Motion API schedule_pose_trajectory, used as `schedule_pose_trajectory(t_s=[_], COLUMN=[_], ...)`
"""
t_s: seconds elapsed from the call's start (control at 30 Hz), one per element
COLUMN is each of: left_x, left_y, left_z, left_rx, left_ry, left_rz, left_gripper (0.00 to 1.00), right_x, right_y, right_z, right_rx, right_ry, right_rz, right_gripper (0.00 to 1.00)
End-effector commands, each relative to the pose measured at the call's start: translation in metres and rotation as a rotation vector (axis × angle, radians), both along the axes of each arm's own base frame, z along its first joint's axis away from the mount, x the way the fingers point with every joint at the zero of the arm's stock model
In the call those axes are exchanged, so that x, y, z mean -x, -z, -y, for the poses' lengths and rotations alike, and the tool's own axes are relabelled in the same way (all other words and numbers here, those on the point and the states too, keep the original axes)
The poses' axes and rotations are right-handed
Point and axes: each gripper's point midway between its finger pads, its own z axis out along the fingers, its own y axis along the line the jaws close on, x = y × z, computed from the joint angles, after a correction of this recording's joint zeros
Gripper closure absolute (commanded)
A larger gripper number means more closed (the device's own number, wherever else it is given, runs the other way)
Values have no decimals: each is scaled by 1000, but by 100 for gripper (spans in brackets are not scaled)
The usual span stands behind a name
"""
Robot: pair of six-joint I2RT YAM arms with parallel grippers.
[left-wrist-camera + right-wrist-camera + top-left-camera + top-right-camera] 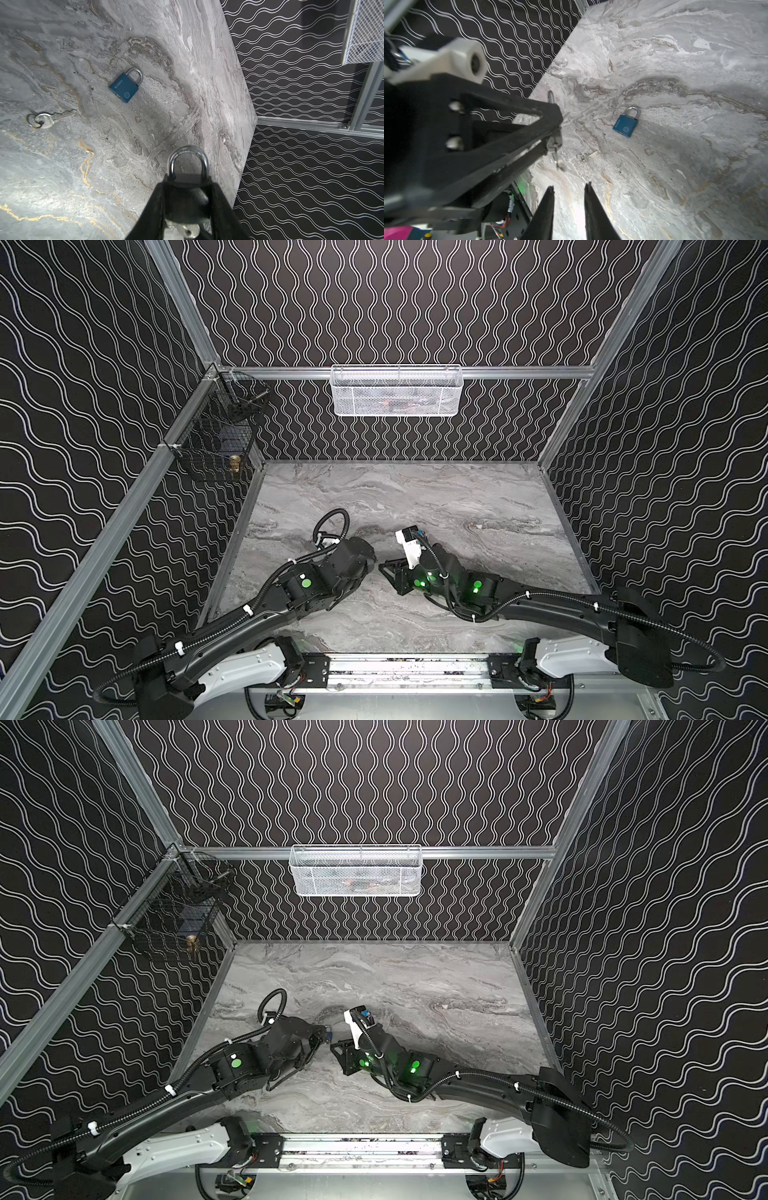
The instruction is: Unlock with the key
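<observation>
Left fingers [154, 207] are seen clamped on the body of a padlock [187, 150], which is held off the table [62, 187] with a key [554, 145] lodged in its underside. The right fingers [545, 212] are held parted and empty near that key.

Lock and key are judged to be rigid metal. The lock is dense for its size and smooth-sided, so a firm squeeze on its flat faces is favoured. The thin key is best pinched by its flat head for turning, though little room is left beside it by the left fingers themselves.

A blue padlock [124, 85] and a spare key [47, 120] are left lying apart on the table. A white mesh basket [397, 391] and a black wire basket [216, 435] are hung on the walls, well clear.
</observation>
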Motion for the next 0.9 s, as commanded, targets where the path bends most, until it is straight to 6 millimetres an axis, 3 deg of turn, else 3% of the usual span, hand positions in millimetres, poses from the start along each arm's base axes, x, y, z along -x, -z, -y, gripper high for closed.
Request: schedule_pose_trajectory(t_s=[0.0,0.37,0.53,0.67,0.87], left_x=[-3,-2,-3,-3,-4], left_y=[-3,-5,-6,-5,-6], left_z=[-4,-5,-4,-3,-1], left_rx=[-24,-16,-19,-21,-21], left_ry=[-9,-7,-3,-1,3], left_rz=[27,33,36,34,33], left_gripper=[100,100,100,100,100], right_x=[-1,-13,-10,-14,-11], right_y=[-21,-16,-19,-19,-29], right_z=[-8,-17,-21,-12,-12], right_rx=[-97,-116,-130,-113,-138], right_ry=[-6,0,-33,12,-4], right_rz=[-2,-58,-50,-43,-23], right_gripper=[75,89,89,88,83])
